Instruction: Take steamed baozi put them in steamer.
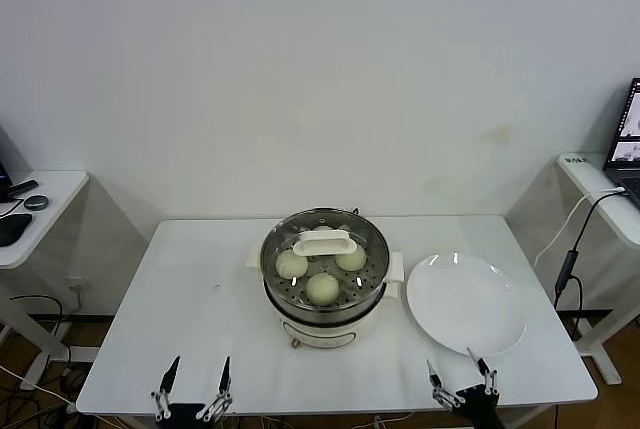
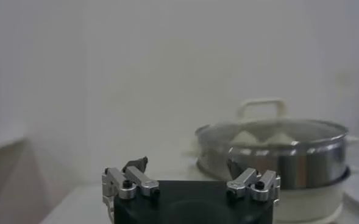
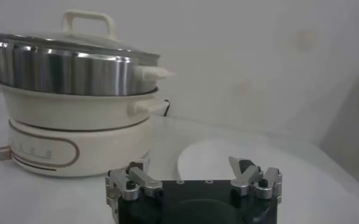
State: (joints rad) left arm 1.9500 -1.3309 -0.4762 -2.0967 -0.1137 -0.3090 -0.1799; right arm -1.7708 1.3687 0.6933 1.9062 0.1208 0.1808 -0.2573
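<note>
The steamer (image 1: 276,279), a shiny steel pot on a white electric base, stands mid-table with its glass lid (image 1: 323,242) on. Three steamed baozi show through the lid: one (image 1: 291,265) at the left, one (image 1: 322,289) at the front, one (image 1: 351,259) at the right; a fourth is mostly hidden behind the white handle. My left gripper (image 1: 197,379) is open and empty at the front edge, left of the steamer (image 2: 289,159). My right gripper (image 1: 461,374) is open and empty at the front edge, below the plate. The steamer also shows in the right wrist view (image 3: 75,73).
An empty flat white plate (image 1: 465,302) lies right of the steamer, also in the right wrist view (image 3: 228,159). Side desks stand at the far left (image 1: 40,199) and far right (image 1: 600,189), the right one with a laptop and a hanging cable.
</note>
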